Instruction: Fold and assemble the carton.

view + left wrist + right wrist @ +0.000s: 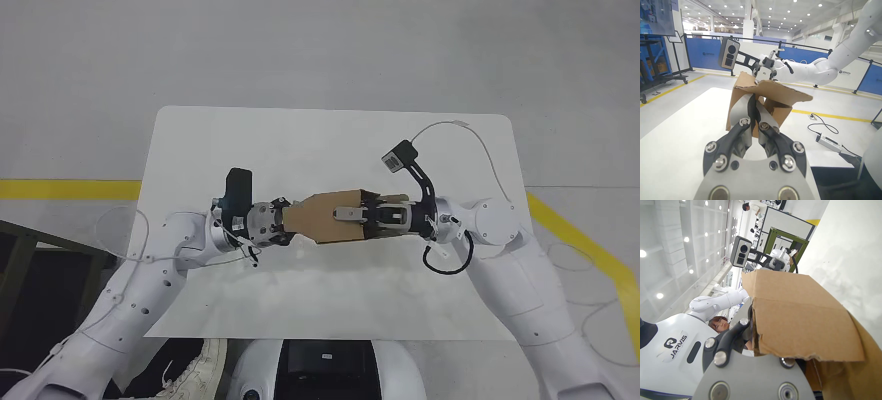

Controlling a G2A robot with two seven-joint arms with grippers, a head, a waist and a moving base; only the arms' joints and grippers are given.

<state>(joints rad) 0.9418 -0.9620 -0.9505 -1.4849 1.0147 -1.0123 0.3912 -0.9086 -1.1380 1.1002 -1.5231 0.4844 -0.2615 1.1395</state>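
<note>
Jaws (L+R) pinch carton [322, 216].

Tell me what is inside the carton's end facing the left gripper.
The left gripper, shut on a carton wall, and a folded inner flap. The top flap covers the deeper inside.

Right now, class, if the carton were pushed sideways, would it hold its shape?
Probably not: the carton has loose, unfolded flaps, so it likely skews. It seems light and thin-walled: the left gripper pinches one ragged-edged panel.
</note>
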